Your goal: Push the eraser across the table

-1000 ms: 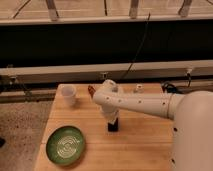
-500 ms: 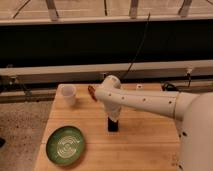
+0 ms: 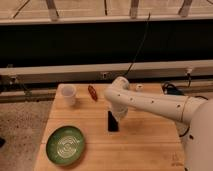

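The eraser is a small flat black block lying near the middle of the light wooden table. My gripper comes down from my white arm and is held above the eraser, not touching it. The arm reaches in from the right and hides part of the tabletop behind it.
A green plate lies at the front left. A white cup stands at the back left. A reddish-brown oblong thing lies near the back edge. A small whitish block sits at the back behind the arm. Dark cables lie at the right.
My arm has shifted slightly left and up; the gripper stays above the eraser, which has barely moved.
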Tool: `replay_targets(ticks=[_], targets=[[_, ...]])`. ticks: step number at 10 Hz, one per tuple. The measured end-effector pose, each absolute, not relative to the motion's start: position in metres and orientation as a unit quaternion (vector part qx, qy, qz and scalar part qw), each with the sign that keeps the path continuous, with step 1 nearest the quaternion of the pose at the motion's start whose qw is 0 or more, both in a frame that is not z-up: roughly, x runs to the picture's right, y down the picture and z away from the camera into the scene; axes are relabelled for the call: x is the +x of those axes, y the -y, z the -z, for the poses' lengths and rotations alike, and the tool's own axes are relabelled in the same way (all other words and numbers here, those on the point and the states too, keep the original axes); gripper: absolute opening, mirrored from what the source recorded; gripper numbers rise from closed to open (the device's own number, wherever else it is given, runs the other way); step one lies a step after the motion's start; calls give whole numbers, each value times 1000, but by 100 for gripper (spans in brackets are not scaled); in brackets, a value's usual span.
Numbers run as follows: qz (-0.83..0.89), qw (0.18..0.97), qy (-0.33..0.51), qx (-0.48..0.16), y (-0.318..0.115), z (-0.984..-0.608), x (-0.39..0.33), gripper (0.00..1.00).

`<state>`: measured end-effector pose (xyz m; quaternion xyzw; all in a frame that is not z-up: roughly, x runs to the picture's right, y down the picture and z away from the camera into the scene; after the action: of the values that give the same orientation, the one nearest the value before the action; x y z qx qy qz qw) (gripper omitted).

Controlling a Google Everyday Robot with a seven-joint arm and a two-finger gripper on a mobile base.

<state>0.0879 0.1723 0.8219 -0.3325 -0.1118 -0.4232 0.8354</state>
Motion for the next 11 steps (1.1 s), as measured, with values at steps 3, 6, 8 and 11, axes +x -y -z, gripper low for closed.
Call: replay_targets(ticks=[3, 6, 8, 11], targets=[[413, 838, 125, -334, -183, -843, 91, 0], [409, 839, 129, -336, -189, -855, 95, 0], [409, 839, 132, -334, -190, -861, 95, 0], [421, 835, 139, -327, -188, -869, 83, 0]])
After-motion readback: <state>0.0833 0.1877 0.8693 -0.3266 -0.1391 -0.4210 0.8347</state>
